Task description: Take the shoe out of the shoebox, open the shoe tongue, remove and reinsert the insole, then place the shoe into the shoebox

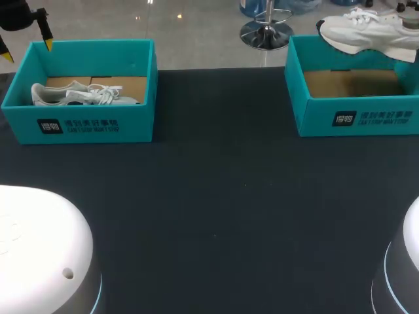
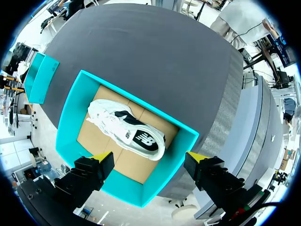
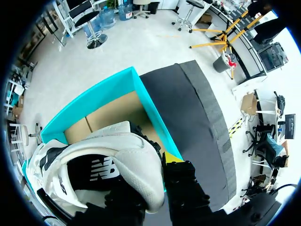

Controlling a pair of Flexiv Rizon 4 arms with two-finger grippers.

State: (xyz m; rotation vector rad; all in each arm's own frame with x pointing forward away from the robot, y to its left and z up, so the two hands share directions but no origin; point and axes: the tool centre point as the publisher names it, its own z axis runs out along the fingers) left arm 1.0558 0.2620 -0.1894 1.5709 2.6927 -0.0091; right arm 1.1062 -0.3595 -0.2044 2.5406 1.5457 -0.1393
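Note:
A white shoe (image 1: 366, 31) hangs in the air over the back of the right teal shoebox (image 1: 353, 118), whose cardboard floor is bare. My right gripper (image 3: 162, 162) is shut on that shoe's heel collar (image 3: 136, 165); one yellow fingertip (image 3: 172, 157) shows outside the heel and the other is hidden by the shoe. A second white shoe (image 1: 82, 95) stands upright in the left teal shoebox (image 1: 85, 124). My left gripper (image 1: 26, 50) hovers open above that box's back left corner, with the shoe (image 2: 129, 132) under and ahead of its fingers (image 2: 101, 157).
Both boxes stand at the far edge of the dark table (image 1: 216, 196), one at each side. The white bases of my arms sit at the near left (image 1: 39, 248) and near right (image 1: 406, 261).

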